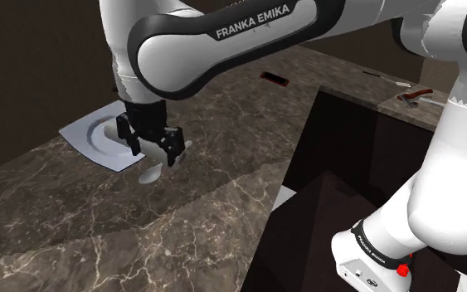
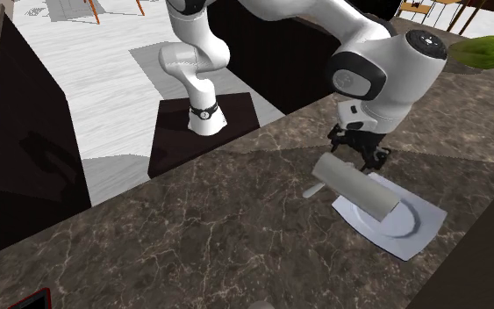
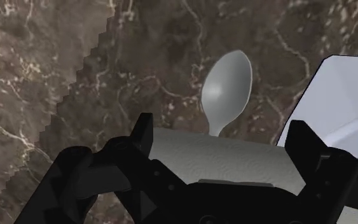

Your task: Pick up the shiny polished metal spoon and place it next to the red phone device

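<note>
Marble counter point(image 1: 99, 236), hand point(image 1: 153, 157) low over spoon point(image 3: 228, 86)

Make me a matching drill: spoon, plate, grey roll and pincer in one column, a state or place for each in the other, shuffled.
1 spoon
2 plate
3 grey roll
4 pincer

A open, fingers apart
B white, flat on the counter
C lies across the plate
D pale grey, its bowl on bare counter

Pairs: 1-D, 2-B, 3-C, 4-A
</note>
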You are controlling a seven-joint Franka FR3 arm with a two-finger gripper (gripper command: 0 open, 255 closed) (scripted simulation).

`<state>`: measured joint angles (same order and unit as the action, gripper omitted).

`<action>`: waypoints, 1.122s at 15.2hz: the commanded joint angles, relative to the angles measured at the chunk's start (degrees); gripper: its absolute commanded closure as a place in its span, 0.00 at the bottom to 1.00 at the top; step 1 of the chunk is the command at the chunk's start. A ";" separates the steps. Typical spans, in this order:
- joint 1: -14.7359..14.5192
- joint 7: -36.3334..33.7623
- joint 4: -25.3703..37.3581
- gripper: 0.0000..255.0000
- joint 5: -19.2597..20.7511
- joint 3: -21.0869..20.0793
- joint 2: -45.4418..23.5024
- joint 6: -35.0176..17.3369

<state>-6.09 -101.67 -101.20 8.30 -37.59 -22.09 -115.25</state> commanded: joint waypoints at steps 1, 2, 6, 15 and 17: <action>0.10 -0.32 -0.66 0.00 0.84 0.83 -1.22 -1.15; 0.01 -0.45 -1.10 0.00 1.04 0.93 -1.50 -1.82; -0.24 -0.81 -2.16 0.00 1.58 1.21 -2.27 -3.53; -0.24 -0.83 -2.18 1.00 1.60 1.21 -2.29 -3.56; -0.24 -0.82 -2.09 1.00 1.63 1.23 -2.34 -3.52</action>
<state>-6.35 -102.49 -103.25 9.91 -36.40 -24.39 -118.79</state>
